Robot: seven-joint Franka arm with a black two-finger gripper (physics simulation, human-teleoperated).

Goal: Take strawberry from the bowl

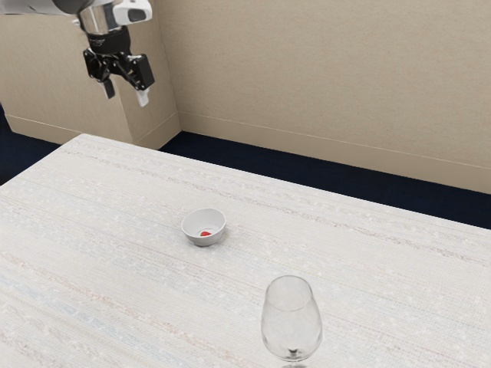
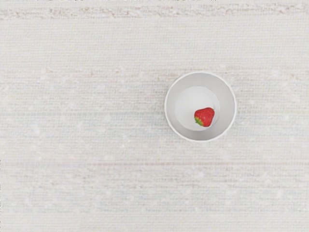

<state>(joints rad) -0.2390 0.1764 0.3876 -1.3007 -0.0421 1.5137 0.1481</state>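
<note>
With the spread tool (image 1: 125,93) raised well above the desk (image 1: 115,268), centre it over the strawberry (image 2: 204,117) lying in the white bowl (image 2: 225,116), then descend straight, clear of the rim (image 2: 200,73), before closing gently around the strawberry

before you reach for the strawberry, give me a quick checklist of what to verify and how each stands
1. Strawberry inside the bowl: ok, it lies on the bottom, off to one side.
2. Bowl upright, nothing covering it: ok.
3. Claw open and empty: ok, fingers apart with nothing between them.
4. Claw down at the strawberry: not ok, it hangs high, away from the bowl.
5. Wine glass apart from the bowl: ok, bare table between them.
6. Finger room beside the strawberry: cannot tell.
</note>
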